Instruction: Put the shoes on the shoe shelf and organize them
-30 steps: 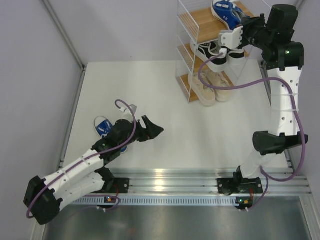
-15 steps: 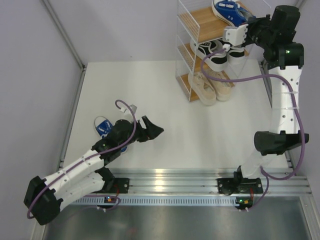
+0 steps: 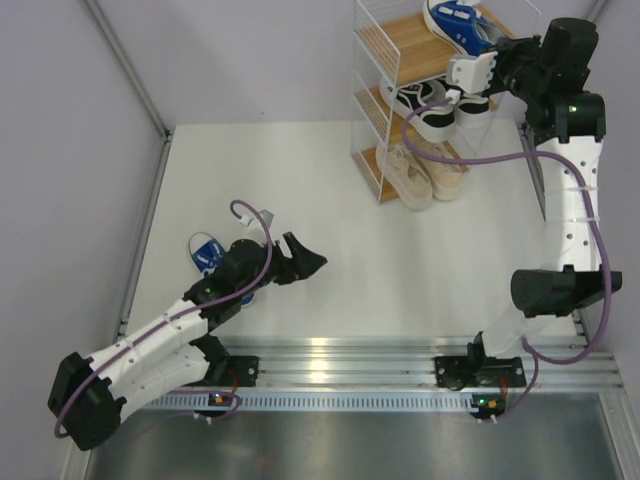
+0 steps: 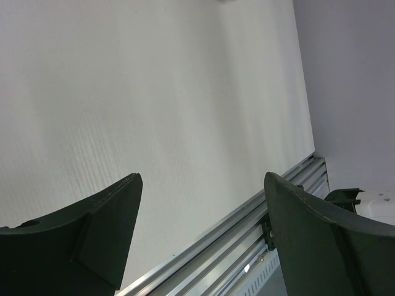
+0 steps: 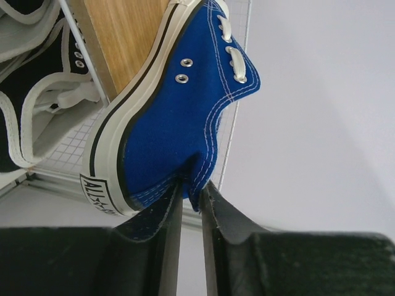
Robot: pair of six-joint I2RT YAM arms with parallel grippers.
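Observation:
The shoe shelf (image 3: pixel 405 45) stands at the back right of the table. My right gripper (image 3: pixel 490 55) is just opening at the heel collar of a blue shoe (image 3: pixel 452 20) that lies on the top wooden tier. In the right wrist view the fingers (image 5: pixel 170 213) are slightly apart at the blue shoe's (image 5: pixel 179 117) heel fabric, with the sole against the wood (image 5: pixel 123 37). Two black shoes (image 3: pixel 428 105) sit on the middle tier and two beige shoes (image 3: pixel 420 172) on the bottom tier. The other blue shoe (image 3: pixel 206 250) lies on the table, half hidden under my left arm. My left gripper (image 3: pixel 308 262) is open and empty.
The left wrist view shows bare white table and the metal rail (image 4: pixel 247 246) between the open fingers (image 4: pixel 111 228). A black shoe (image 5: pixel 31 86) shows below the top tier in the right wrist view. Grey walls enclose the table on the left, at the back and on the right.
My right gripper has moved down a little, carrying the blue shoe further onto the top tier. The left arm has not moved.

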